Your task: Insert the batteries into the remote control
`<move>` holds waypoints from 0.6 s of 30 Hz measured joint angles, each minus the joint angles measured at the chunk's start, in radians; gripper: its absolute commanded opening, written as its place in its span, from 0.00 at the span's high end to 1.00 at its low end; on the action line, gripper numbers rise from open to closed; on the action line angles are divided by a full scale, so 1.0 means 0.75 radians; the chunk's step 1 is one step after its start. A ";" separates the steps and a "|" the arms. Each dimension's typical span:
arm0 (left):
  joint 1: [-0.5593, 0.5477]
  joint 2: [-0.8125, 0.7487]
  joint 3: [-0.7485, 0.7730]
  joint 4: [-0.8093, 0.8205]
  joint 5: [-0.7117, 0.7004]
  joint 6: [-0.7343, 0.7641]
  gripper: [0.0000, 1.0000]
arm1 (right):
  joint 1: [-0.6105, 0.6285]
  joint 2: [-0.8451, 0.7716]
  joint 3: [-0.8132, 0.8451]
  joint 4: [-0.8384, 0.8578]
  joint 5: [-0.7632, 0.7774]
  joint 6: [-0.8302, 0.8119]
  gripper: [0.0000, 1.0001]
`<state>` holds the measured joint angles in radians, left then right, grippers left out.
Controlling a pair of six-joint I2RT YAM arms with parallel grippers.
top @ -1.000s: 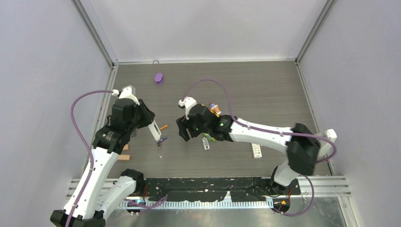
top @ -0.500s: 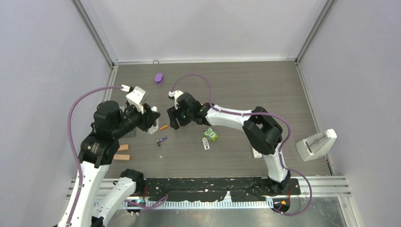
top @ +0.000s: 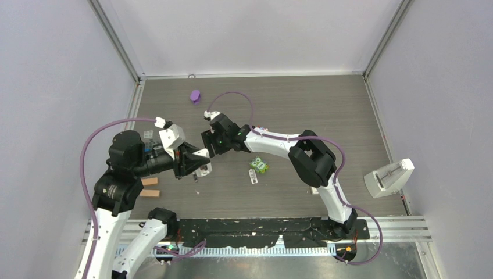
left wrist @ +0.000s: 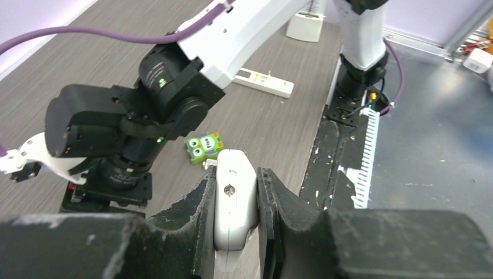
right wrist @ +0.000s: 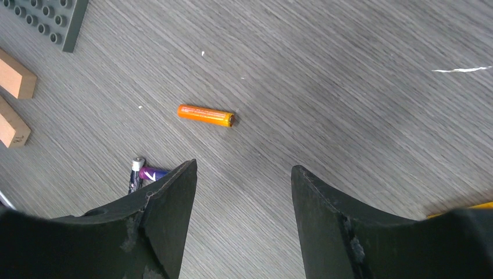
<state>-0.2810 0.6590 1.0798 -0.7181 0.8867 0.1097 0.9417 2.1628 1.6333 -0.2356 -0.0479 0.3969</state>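
Both arms wearing white shells over black joint housings: left arm [top: 110, 212], right arm [top: 273, 143]. Purple cable [top: 232, 92] looping along each. Green lights [left wrist: 153, 65] glowing on right wrist housing. Black gripper fingers [right wrist: 165, 203] showing scuffed, greyish edges.

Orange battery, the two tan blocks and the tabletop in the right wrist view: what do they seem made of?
Orange battery: glossy wrap, likely foil or plastic over metal; a highlight runs along it. Tan blocks: probably unfinished wood, matte, flat-cut faces. Tabletop: grey wood-grain laminate by its fine printed streaks, though real wood cannot be excluded.
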 measured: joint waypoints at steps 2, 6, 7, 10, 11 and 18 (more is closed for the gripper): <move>0.000 -0.004 0.000 0.003 0.041 0.010 1.00 | 0.000 0.000 0.001 -0.008 0.013 0.015 0.35; 0.000 -0.022 0.001 0.015 0.042 -0.008 1.00 | 0.000 0.003 0.002 -0.032 0.042 0.054 0.36; 0.000 -0.027 0.001 0.025 0.018 -0.026 1.00 | 0.002 0.004 0.003 -0.043 0.064 0.081 0.38; 0.000 -0.046 0.001 0.064 -0.109 -0.094 1.00 | 0.008 0.006 0.003 -0.069 0.123 0.197 0.42; 0.000 -0.056 -0.003 0.085 -0.161 -0.124 1.00 | 0.009 0.008 0.003 -0.070 0.134 0.256 0.45; 0.000 -0.104 -0.044 0.168 -0.417 -0.267 1.00 | 0.026 0.148 0.185 -0.192 0.187 0.625 0.47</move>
<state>-0.2810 0.5808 1.0466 -0.5919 0.5743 -0.0902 0.9611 2.2734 1.7718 -0.3794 0.0921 0.8658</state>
